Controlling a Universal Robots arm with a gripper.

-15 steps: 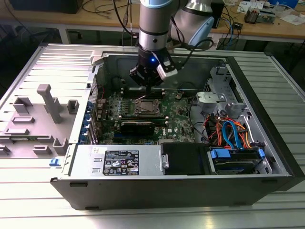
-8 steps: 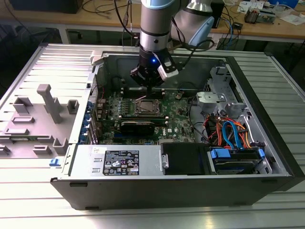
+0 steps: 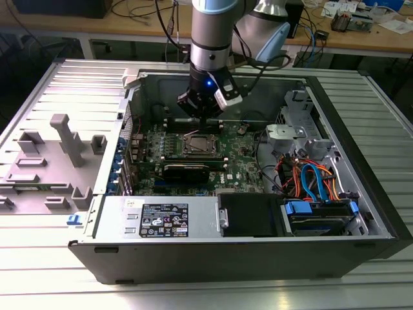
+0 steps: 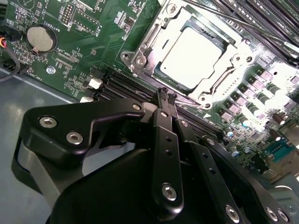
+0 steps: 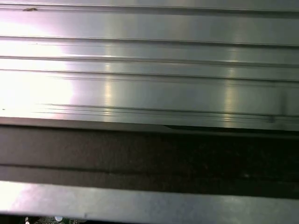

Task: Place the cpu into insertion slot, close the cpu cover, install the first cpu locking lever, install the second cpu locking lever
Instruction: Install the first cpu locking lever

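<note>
The computer case (image 3: 245, 258) lies open on its side on the ribbed metal counter (image 3: 193, 294), so the green circuit board (image 4: 84, 51) faces up and the arm can reach it from above. The claw (image 3: 205, 115) hangs inside the case near its far wall, just over the insertion slot (image 3: 198, 144), which sits about mid-board.

In the second wrist view the claw (image 4: 167, 97) has its two fingers pressed together with nothing between them. The tips hover over the black memory slots (image 4: 121, 86) right beside the socket's edge toward the case's far wall, apart from the board. Narrow, closed tips would suit pushing a thin part better than gripping one.

The cpu (image 4: 194, 56) lies flat in the slot, its pale metal top showing through the window of the cpu cover (image 4: 150, 49). The cover appears folded down around it, so the first two steps look done. A thin metal rod (image 4: 243, 25) crosses above the socket's side away from the claw. It is probably a locking lever, but whether it is latched cannot be told.

Room is tight. Memory slots flank the socket on two sides, the case walls rise all round, and a bundle of cables (image 3: 310, 177) fills the corner at the exterior view's right. The clearest way in is straight down. Grey fixtures (image 3: 68, 139) stand on the counter outside the case, well apart from the work.
</note>
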